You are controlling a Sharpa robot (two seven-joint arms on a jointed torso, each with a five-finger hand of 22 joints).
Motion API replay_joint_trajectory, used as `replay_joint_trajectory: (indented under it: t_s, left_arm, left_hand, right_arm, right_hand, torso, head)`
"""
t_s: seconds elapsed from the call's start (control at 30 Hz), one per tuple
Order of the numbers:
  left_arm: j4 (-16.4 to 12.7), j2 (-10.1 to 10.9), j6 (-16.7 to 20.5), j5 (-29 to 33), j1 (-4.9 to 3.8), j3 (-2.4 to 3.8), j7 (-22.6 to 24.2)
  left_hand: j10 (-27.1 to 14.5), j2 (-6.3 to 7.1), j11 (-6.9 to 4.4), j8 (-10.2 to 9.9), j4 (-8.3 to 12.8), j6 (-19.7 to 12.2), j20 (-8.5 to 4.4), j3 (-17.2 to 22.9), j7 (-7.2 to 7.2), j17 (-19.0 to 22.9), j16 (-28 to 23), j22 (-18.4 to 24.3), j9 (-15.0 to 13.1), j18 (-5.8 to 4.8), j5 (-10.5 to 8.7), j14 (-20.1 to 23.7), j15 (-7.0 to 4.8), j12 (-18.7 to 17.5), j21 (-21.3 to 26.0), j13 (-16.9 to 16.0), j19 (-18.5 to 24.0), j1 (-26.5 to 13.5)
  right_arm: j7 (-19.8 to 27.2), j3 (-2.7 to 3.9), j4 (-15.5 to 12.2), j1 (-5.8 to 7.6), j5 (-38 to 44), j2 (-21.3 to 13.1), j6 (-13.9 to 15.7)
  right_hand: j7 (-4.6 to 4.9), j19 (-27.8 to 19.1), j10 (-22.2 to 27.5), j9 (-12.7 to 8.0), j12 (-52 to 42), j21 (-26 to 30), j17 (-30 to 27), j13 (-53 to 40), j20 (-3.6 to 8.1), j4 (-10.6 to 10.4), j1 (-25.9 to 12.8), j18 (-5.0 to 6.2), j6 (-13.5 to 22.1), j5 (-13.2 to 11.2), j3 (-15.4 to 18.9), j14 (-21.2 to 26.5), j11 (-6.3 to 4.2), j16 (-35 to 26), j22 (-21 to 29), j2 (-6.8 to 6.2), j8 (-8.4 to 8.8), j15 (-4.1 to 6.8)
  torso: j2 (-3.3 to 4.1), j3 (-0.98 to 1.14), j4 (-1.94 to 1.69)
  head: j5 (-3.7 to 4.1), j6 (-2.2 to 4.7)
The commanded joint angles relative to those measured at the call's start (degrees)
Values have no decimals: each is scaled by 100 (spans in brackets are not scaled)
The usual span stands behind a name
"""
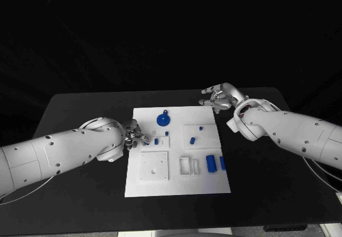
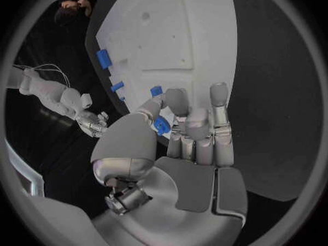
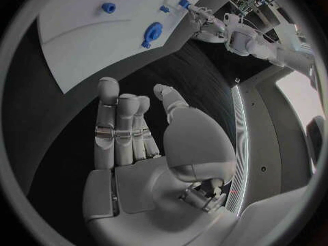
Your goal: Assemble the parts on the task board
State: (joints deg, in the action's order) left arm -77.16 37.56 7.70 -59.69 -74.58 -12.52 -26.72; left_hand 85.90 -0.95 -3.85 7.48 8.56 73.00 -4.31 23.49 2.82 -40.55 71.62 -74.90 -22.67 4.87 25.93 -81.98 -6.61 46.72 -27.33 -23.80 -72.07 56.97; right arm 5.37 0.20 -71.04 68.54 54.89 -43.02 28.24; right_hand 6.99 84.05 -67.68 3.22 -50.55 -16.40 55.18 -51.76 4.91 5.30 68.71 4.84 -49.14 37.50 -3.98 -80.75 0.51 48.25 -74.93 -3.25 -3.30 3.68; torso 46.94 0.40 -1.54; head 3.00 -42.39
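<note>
The white task board [image 1: 178, 185] lies in the middle of the black table. At its left edge my left hand [image 1: 132, 134] has its fingers curled, and a small blue part [image 2: 162, 127] sits pinched between thumb and fingers just above the board [image 2: 185, 38]. Another small blue part [image 2: 156, 91] stands in the board by the fingertip. A round blue disc part [image 1: 163, 119] lies near the far edge, and a blue cylinder [image 1: 211, 163] stands at the right. My right hand [image 1: 219, 96] hovers past the board's far right corner, holding nothing, fingers straight and thumb apart [image 3: 130, 131].
Small blue parts [image 1: 192, 140] lie on a raised square plate at the board's middle right. A white square block [image 1: 154, 166] and white slotted pieces [image 1: 190, 166] sit on the near half. Bare black table [image 1: 277, 192] surrounds the board.
</note>
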Motion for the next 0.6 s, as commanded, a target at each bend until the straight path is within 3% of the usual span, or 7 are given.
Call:
replay_joint_trajectory:
  t_s: [0.03, 0.17, 0.27, 0.5, 0.6]
  left_arm:
    - [-42, -71, -670, 149, 148, -106, -175]
    - [-29, -86, -653, 156, 146, -106, -176]
    - [-20, -98, -637, 159, 145, -106, -178]
    - [-11, -122, -569, 162, 143, -106, -176]
    - [-5, -124, -539, 162, 141, -106, -178]
  left_hand:
    - [70, -117, -181, 48, -53, 1204, -43, -85, -612, 8, -21, -87, -7, -108, -148, 32, -16, 35, 57, 3, -25, 86]
    - [71, -105, -182, 60, -150, 1198, -46, -169, -615, 9, -22, -92, -8, -116, -233, 30, -16, 40, 96, 7, -43, 95]
    - [70, -94, -184, 67, -282, 1197, -46, -283, -621, 11, -23, -92, -8, -123, -556, 30, -18, 40, 119, 12, -56, 53]
    - [71, -11, -189, 77, -529, 1192, -54, -523, -630, 31, -36, -94, -11, -137, -897, 29, -23, 41, 162, 29, -83, -32]
    - [71, -1, -190, 80, -562, 1190, -61, -559, -630, 29, -34, -94, -12, -145, -914, 26, -25, 42, 179, 37, -90, -15]
  right_arm:
    - [55, 2, -6, -3, 7, 5, -73]
    - [55, 2, -6, -3, 7, 4, -73]
    - [56, 2, -3, -3, 7, 6, -73]
    - [57, 2, 6, -3, 6, 16, -76]
    - [56, 2, 7, -3, 6, 15, -76]
  right_hand:
    - [15, 200, -18, 6, -8, -7, 4, -7, 3, 1, -49, 76, -40, 8, -17, -21, -38, -6, -191, -8, 5, 21]
    - [15, 200, -18, 6, -8, -7, 4, -7, 3, 1, -49, 76, -40, 8, -17, -21, -38, -6, -191, -8, 5, 21]
    - [15, 200, -18, 6, -8, -7, 4, -7, 3, 1, -49, 76, -40, 8, -17, -21, -38, -6, -191, -8, 5, 21]
    - [15, 200, -18, 6, -8, -7, 4, -7, 3, 1, -49, 76, -40, 8, -17, -21, -38, -6, -191, -8, 5, 21]
    - [15, 200, -18, 6, -8, -7, 4, -7, 3, 1, -49, 76, -40, 8, -17, -21, -38, -6, -191, -8, 5, 21]
  torso:
    - [2, 1, -2]
    - [0, -1, -2]
    - [2, 1, -2]
    - [1, -1, -3]
    - [1, -3, -2]
  head:
    - [5, 5]
    - [13, 9]
    - [19, 3]
    - [26, 3]
    - [28, 4]
